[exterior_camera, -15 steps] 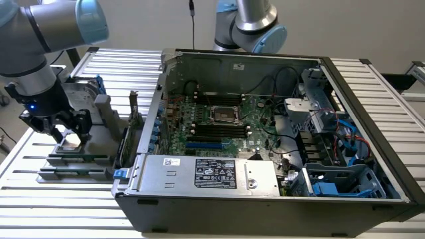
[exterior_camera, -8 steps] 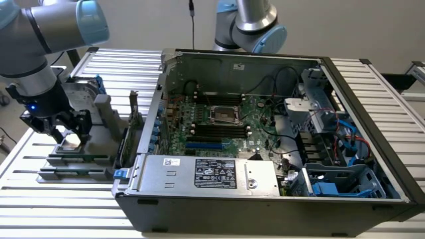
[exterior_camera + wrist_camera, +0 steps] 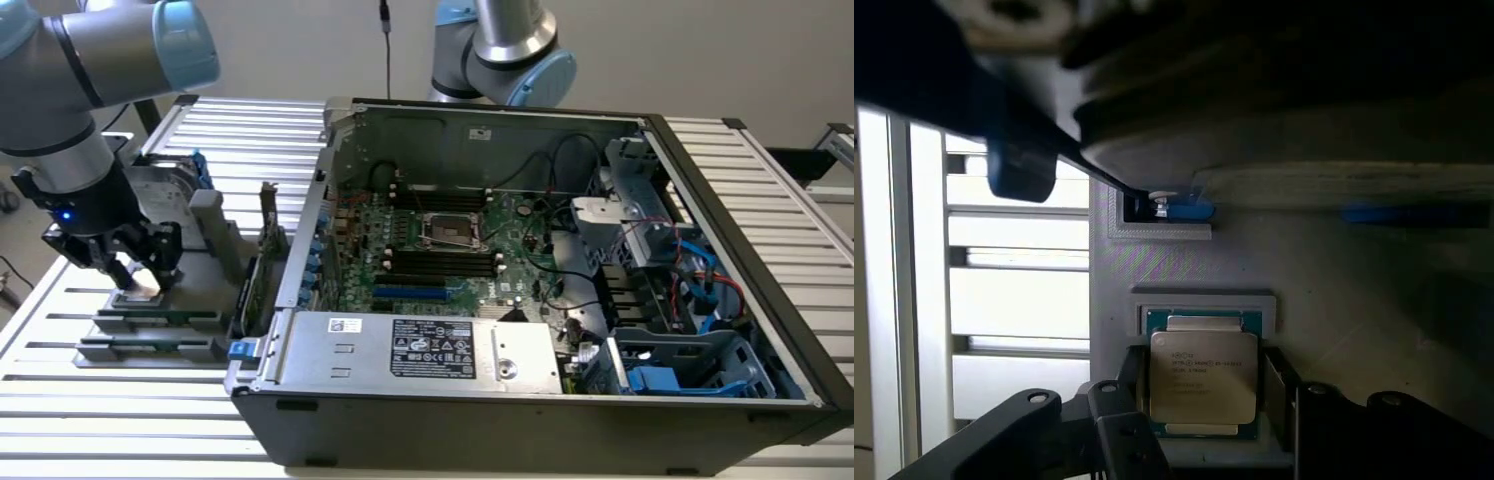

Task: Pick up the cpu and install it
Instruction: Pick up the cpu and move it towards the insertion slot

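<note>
In the exterior view we see the gripper (image 3: 140,283) low over the grey holder (image 3: 160,322) on the slatted table (image 3: 134,420), at the exterior view's left and well apart from the open computer case (image 3: 310,250). The cpu (image 3: 138,296) shows as a pale patch between the fingertips, lying in the holder. The socket (image 3: 451,232) on the motherboard inside the case has not received it, so we judge the pick-up to be the step in hand.

In the wrist view the cpu (image 3: 1204,370) lies flat in the holder's recess (image 3: 1204,297), silvery plate up and green rim showing around it. The gripper (image 3: 1206,392) straddles it with 2 fingers (image 3: 1281,388) on 2 opposite sides. The jaws have just closed to the width of the chip, and it is held between them. One finger touches one side, while the other touches the opposite side.

To grasp well, we think the fingers should sit square to the chip's sides and level with its rim. We also want them centred, so both pads meet it together and it does not skid or tilt in the recess. A light, even squeeze suits it — the part is thin and flat, and we see little edge to grip
</note>
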